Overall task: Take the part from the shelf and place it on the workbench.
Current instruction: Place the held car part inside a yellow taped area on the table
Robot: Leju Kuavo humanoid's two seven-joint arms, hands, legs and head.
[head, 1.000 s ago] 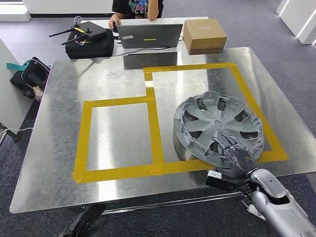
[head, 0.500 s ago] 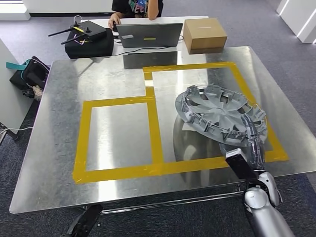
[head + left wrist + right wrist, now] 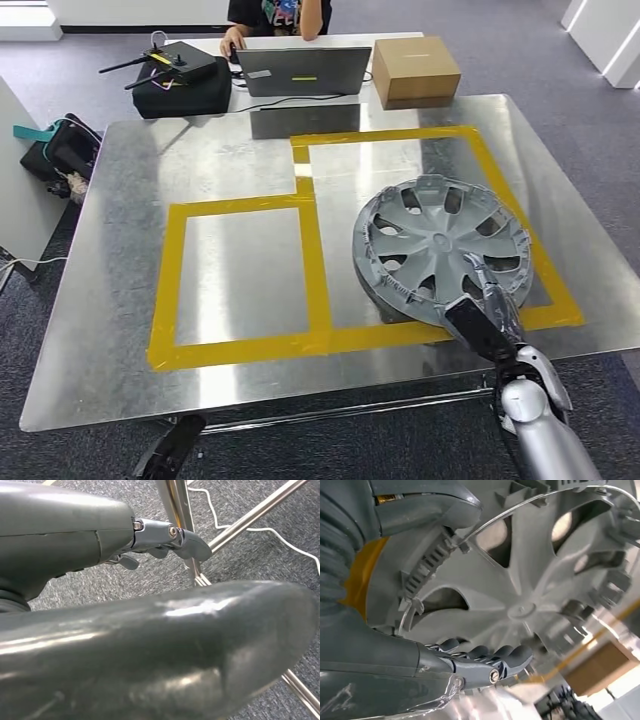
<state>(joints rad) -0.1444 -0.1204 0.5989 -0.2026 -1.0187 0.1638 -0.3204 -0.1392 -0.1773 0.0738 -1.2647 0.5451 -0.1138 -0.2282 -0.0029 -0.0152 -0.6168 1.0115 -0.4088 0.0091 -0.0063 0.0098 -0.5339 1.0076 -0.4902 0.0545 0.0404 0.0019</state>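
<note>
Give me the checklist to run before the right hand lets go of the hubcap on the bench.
1. Grip: right hand holds the hubcap at its near rim. Ok.
2. Position: the hubcap is over the right yellow-tape rectangle on the metal workbench. Ok.
3. Seating: the far rim looks down; whether the near rim at the hand is down too and the hubcap lies flat, cannot tell.
4. Fingers under the part: the right wrist view shows fingers against the ribbed inner side. Not ok.
5. Left hand: hangs by the bench legs. Ok.
6. Person at the laptop: beyond the bench. Ok.
</note>
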